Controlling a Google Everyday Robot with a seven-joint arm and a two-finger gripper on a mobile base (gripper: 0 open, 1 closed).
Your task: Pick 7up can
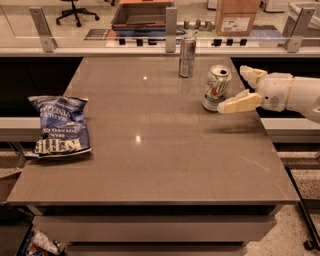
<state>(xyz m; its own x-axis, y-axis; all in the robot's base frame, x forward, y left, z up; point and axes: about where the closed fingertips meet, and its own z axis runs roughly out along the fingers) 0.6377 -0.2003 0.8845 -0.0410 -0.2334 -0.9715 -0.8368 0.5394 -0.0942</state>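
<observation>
- Your gripper (233, 89) is reaching in over the right edge of the grey-brown tabletop (160, 165), and its cream-coloured fingers (241, 103) are standing spread apart, holding nothing.
- The short white 7up can with green lettering and a silver top (216, 88) is standing upright on the far right part of the tabletop, just left of the gripper, at the mouth of the spread fingers. You cannot tell whether the nearer fingertip is touching it.
- A taller, slim, plain silver can (187, 56) is standing upright behind and to the left of the 7up can. It is apart from it, near the far edge, and off the line between your gripper and the 7up can.
- A crinkled blue chip bag with white lettering (59, 125) is lying flat by the left edge, well apart from both cans.
- Beyond the far edge, grey metal posts (171, 22) are standing in a row, with a brown cardboard box (237, 15) sitting behind them.
</observation>
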